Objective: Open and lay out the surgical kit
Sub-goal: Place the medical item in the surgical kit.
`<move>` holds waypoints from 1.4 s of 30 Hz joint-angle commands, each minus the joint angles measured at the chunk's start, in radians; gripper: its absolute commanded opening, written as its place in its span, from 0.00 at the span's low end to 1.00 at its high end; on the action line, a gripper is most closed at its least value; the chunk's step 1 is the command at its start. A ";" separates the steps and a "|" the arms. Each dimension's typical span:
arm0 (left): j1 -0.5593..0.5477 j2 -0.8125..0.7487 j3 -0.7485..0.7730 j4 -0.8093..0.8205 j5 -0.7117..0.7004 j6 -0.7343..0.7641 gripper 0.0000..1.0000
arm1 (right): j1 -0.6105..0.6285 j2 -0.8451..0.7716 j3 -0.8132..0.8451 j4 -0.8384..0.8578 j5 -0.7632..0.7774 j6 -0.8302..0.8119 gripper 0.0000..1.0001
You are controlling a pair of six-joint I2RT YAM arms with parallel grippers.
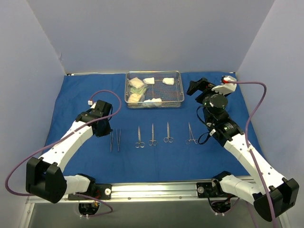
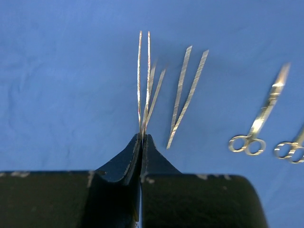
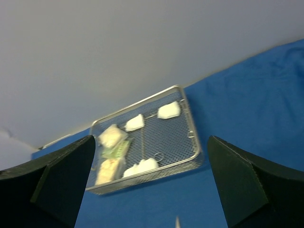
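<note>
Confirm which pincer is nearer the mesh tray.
Right. The right pincer hovers open just right of the mesh tray; the left pincer is farther, near-left of it, shut on tweezers.

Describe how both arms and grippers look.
The left arm and right arm have white shells, black joints and looping purple cables. The left gripper and right gripper are black with wedge-shaped fingers. A red-marked white part sits by the right wrist.
</note>
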 commanded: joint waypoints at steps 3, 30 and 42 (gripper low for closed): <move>0.044 0.049 -0.048 -0.071 0.031 -0.053 0.02 | -0.083 -0.032 -0.018 -0.020 -0.004 -0.041 1.00; 0.044 0.211 -0.054 -0.108 0.187 -0.022 0.03 | -0.206 0.027 -0.015 -0.044 -0.130 -0.018 1.00; 0.077 0.276 0.041 -0.190 0.215 0.105 0.03 | -0.223 0.013 -0.012 -0.060 -0.102 -0.042 1.00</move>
